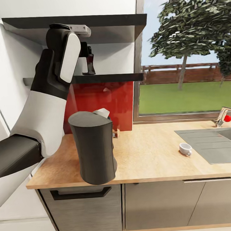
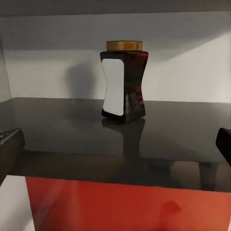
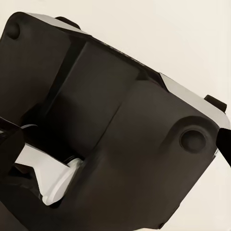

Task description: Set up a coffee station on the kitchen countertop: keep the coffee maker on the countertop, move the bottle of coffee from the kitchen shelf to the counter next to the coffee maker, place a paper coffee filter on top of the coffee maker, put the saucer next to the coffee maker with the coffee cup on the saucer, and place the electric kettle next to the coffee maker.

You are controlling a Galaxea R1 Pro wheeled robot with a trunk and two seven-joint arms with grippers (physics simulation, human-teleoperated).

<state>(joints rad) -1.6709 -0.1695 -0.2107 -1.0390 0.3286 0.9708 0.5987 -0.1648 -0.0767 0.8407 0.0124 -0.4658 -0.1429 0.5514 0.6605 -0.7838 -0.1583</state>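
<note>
Up at shelf height: left arm raised steeply, left gripper [image 1: 89, 64] level with the kitchen shelf [image 1: 103, 78], fingers spread wide, nothing between them. Beyond, upright on the glossy black slab, well apart from the fingertips: the bottle of coffee [image 2: 123, 81], waisted dark brown jar, white label, golden cap. Below, on speckled tan kitchen countertop [image 1: 147, 154]: tall matte grey coffee maker [image 1: 94, 146]; small white coffee cup [image 1: 185, 148] near the sink [image 1: 210, 143]. Right gripper's state: cannot tell.
</note>
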